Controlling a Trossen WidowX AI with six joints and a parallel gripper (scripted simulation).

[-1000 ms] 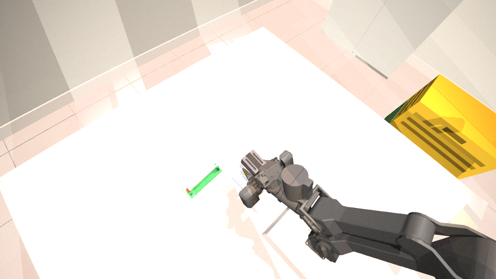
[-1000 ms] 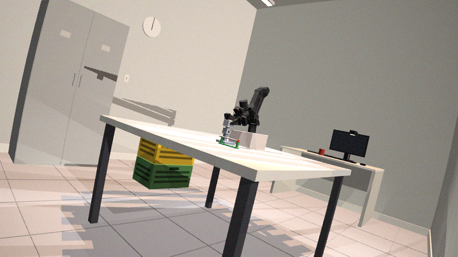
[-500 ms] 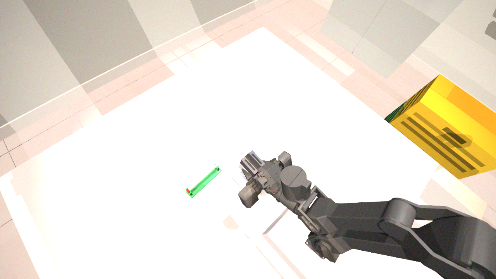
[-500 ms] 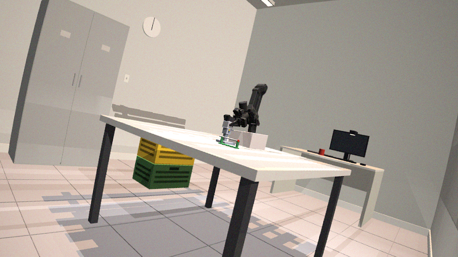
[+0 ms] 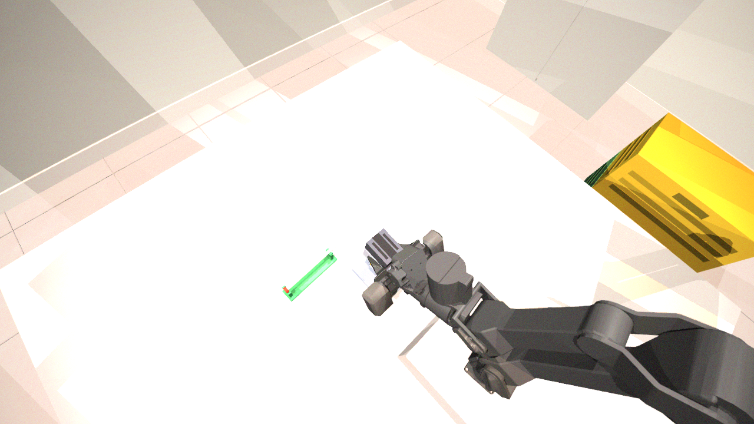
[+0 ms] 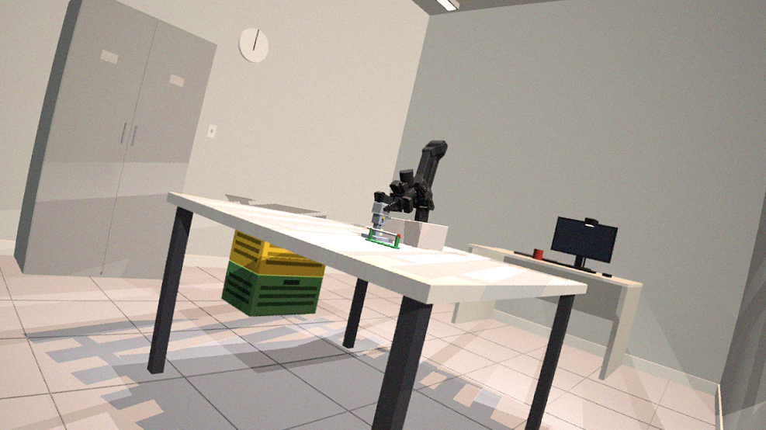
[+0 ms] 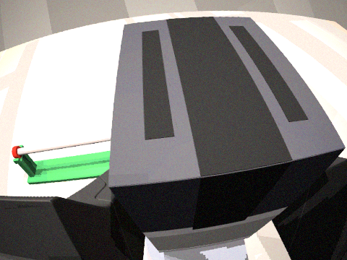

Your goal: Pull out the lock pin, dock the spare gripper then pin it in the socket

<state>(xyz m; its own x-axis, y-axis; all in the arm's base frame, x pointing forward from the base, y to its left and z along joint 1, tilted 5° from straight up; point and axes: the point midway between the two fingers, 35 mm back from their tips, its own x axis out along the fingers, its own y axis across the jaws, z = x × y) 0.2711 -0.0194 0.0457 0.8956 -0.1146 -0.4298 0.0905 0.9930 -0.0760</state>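
The spare gripper (image 5: 383, 247) (image 6: 379, 207) (image 7: 217, 90), a grey block with dark stripes, stands upright at the mount. My gripper (image 5: 394, 256) (image 7: 194, 150) is shut on it, one finger on each side. The mount's pale base (image 5: 361, 274) shows beneath; its socket (image 6: 379, 221) is small in the exterior view, and how deep the spigot sits is hidden. The lock pin (image 6: 384, 233) (image 7: 65, 145), white with a red head, lies along the green rack (image 5: 311, 277) (image 7: 72, 164), clear of the socket. Its head (image 5: 285, 290) is at the rack's far end from the mount.
The rack stands on the white table (image 5: 211, 221) (image 6: 501, 280) close beside the mount. The arm's pale base block (image 6: 428, 236) is behind the mount. A yellow crate (image 5: 685, 211) (image 6: 276, 258) stands off the table, on a green crate (image 6: 274, 293).
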